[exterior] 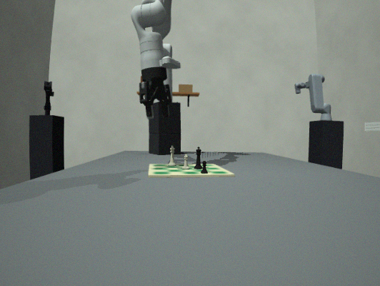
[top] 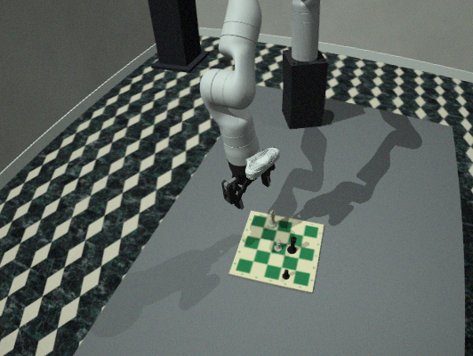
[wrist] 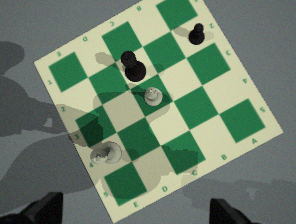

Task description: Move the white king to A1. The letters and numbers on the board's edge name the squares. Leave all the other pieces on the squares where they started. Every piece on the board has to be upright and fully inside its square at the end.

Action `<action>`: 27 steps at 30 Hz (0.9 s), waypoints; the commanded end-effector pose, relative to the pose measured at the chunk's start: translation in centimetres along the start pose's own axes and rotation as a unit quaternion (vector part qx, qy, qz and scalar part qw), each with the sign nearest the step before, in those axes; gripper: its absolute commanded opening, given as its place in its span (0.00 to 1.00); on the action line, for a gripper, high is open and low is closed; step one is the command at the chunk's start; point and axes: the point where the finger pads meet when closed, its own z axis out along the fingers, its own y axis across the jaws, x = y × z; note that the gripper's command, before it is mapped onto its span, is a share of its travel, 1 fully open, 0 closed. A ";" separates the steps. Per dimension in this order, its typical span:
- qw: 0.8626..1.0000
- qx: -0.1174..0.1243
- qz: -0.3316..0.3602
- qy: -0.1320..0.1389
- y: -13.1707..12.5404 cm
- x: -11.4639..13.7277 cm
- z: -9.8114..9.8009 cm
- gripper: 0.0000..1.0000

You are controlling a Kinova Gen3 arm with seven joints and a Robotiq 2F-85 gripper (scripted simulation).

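Claw (exterior: 154, 107) hangs wide and empty above the board (top: 242, 268); king (top: 272, 219) untouched, whole move remains.

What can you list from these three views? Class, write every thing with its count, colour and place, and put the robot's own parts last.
Chessboard: one, green and cream, flat on the grey table.
White king: one, far edge of board.
Smaller white piece: one, mid-board.
Tall black piece: one, beside that white piece.
Black pawn: one, near edge.
Pedestals: several, black, around the table.
Wall shelf: one, brown, holding a box.
Second arm: one, grey, on right pedestal.
Robot arm: one, white.
Tool: one, black, open, above the table just off the board's far edge, holding nothing.
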 end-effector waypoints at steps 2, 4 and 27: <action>0.999 -0.026 -0.009 -0.018 -3.0 2.1 -0.8 1.00; 0.999 -0.037 -0.005 -0.025 -3.8 2.2 -0.8 1.00; 0.997 -0.064 0.004 -0.038 -5.5 2.2 -1.1 1.00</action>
